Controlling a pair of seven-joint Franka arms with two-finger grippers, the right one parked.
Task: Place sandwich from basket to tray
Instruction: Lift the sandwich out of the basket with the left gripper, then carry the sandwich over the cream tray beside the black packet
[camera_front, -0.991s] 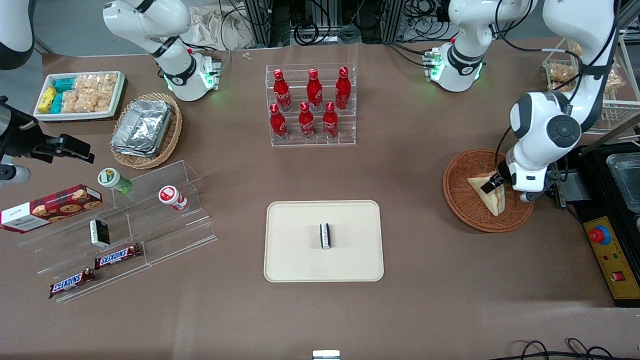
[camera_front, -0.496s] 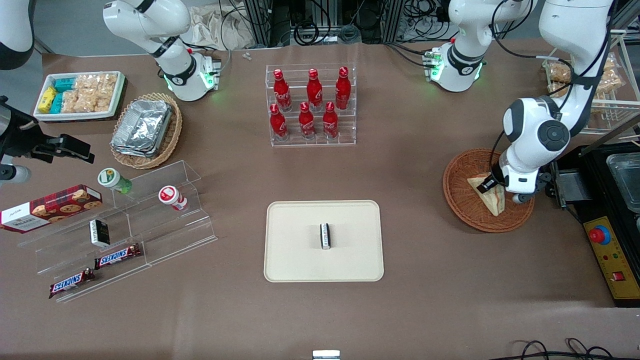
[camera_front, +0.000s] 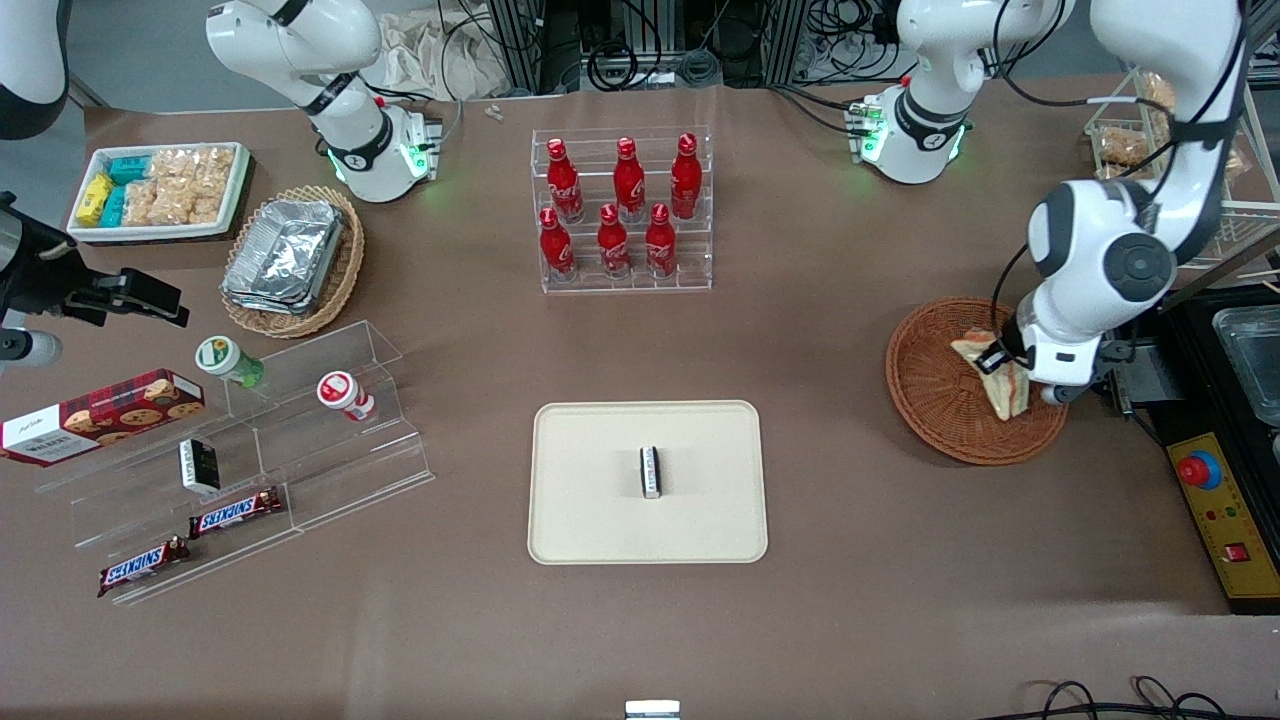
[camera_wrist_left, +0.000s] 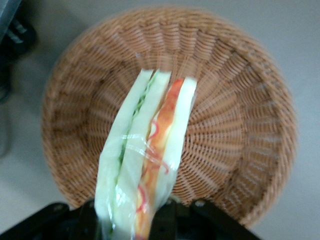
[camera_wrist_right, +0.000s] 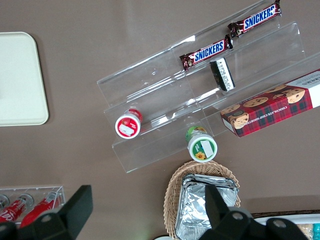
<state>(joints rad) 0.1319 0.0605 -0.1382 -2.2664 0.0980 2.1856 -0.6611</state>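
Now sandwich (camera_wrist_left: 145, 160) between end effector (camera_wrist_left: 131, 220) fingers.

Red bottles (camera_front: 622, 210) in clear rack (camera_front: 624, 278)

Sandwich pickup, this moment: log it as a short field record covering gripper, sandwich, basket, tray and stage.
gripper: left arm's gripper above the basket, shut on the sandwich
sandwich: sandwich wrapped in clear film, held edge-on, still in the basket
basket: reddish-brown basket toward the working arm's end of the table, nothing else in it
tray: cream tray mid-table, carrying one small dark packet
stage: grasped, not yet lifted; transfer to tray not yet done
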